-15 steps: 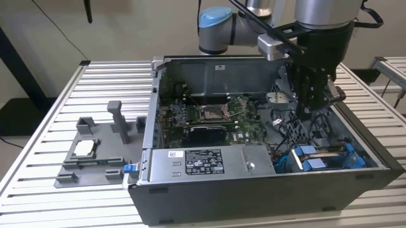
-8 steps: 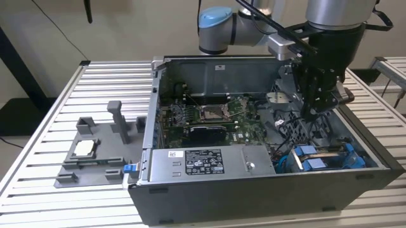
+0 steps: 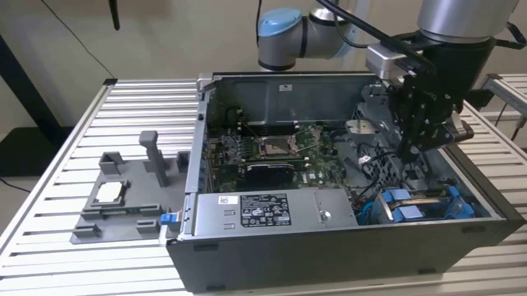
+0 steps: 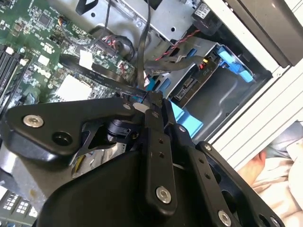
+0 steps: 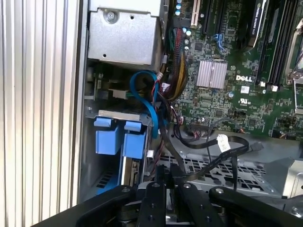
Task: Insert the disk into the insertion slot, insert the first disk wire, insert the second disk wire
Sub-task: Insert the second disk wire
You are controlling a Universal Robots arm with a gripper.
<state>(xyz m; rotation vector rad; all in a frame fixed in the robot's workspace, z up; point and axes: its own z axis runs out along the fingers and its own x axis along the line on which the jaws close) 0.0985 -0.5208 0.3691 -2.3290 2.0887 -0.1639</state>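
Table (image 3: 49,203): carrying the whole set-up on pale metal slats, lying bare toward 9 o'clock in the exterior view
Computer case (image 3: 329,253): lying open on the table, dark grey, taking up the middle and the 3 o'clock side of the exterior view
Arm (image 3: 297,34): reaching in from 12 o'clock in the exterior view and hanging down over the 3 o'clock end of the case
Grey fixture (image 3: 123,213): sitting on the slats just beside the case, at its 9 o'clock side, well apart from the gripper
Power supply (image 3: 272,213): lying as a silver box along the 6 o'clock wall of the case
Motherboard (image 3: 280,148): lying green on the case floor, toward 10 o'clock from the drive cage, also showing in both wrist views (image 5: 222,94) (image 4: 38,42)
Insertion slot (image 3: 463,209) (image 5: 94,111): sitting in the 4 o'clock corner of the case, grey metal with blue trim
Disk (image 3: 401,206) (image 5: 116,139): sitting inside the insertion slot, showing the blue carrier tabs side by side at the mouth; how deep it is seated, not possible to tell
Gripper (image 3: 409,151) (image 4: 147,98) (image 5: 166,178): hanging inside the case toward 12 o'clock of the slot, near the disk but not touching it; fingers (image 4: 154,137) pressing together at the tips, pinching the end of the black flat wire
Black flat wire (image 4: 104,75) (image 5: 173,151): running from the fingertips over the edge of the motherboard, carrying a small white tag
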